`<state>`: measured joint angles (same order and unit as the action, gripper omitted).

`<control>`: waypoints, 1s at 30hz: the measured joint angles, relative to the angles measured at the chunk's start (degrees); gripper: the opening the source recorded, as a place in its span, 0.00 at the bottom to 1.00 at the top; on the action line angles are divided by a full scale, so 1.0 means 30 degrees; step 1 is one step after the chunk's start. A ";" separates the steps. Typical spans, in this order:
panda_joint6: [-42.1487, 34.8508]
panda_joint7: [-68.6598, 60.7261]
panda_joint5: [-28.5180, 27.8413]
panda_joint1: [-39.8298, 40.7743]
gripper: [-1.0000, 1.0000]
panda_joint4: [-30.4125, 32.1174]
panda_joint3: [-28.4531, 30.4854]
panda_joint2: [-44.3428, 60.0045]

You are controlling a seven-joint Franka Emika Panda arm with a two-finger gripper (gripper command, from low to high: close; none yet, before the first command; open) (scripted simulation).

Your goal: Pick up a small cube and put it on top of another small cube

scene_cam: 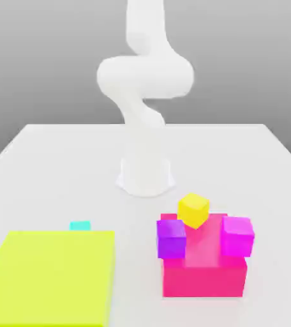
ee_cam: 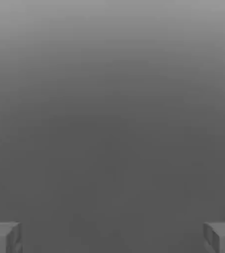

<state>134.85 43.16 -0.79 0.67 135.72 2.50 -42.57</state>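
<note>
The small cyan cube (scene_cam: 80, 225) sits on the white table, just behind the big yellow-green block, which hides its lower part. The small purple cube (scene_cam: 171, 238) rests on the big pink block (scene_cam: 204, 276), at that block's corner toward the exterior view's left. My gripper (ee_cam: 112, 237) is open: in the hand view its two grey fingertips (ee_cam: 3, 236) stand far apart with nothing between them, and only plain grey background lies beyond. The white arm (scene_cam: 145, 83) rises from its base and leaves the exterior view at the top.
A yellow small cube (scene_cam: 193, 210) and a magenta-pink small cube (scene_cam: 238, 235) also sit on the big pink block. The flat yellow-green block (scene_cam: 49, 278) covers the front of the table (scene_cam: 59, 166) on the exterior view's left. The arm's base (scene_cam: 145, 174) stands mid-table.
</note>
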 joint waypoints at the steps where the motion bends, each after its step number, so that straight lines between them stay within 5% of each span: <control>1: 0.0486 -0.0429 -0.0135 0.0109 0.50 0.0625 0.0398 0.0539; 17: 0.9175 -0.7730 -0.2654 0.2654 0.50 1.1046 0.6350 1.0434; 22: 1.1662 -1.1199 0.0478 0.2140 0.50 1.1489 0.6956 1.3875; 30: 1.3475 -1.6076 0.7105 0.4606 0.50 1.0780 0.2777 1.6463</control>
<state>175.28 -5.07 20.52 14.49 168.06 10.83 6.82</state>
